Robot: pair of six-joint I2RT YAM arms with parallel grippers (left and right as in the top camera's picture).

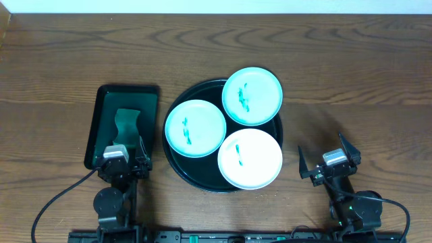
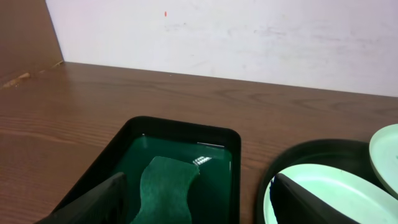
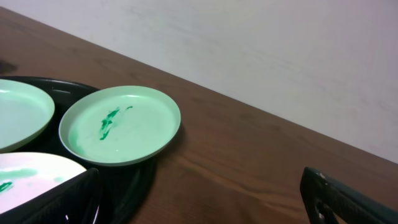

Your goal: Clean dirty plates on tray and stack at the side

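Note:
Three plates lie on the round black tray, each with a teal smear: one at the left, one at the back right, one at the front right. The back plate overhangs the tray rim and shows in the right wrist view. My left gripper is open over the near end of the green tray, with the green sponge between its fingers' line. My right gripper is open and empty over bare table to the right of the black tray.
A rectangular dark green tray stands left of the black tray and holds the green sponge. A white wall runs along the table's far edge. Bare wood lies to the right of the black tray.

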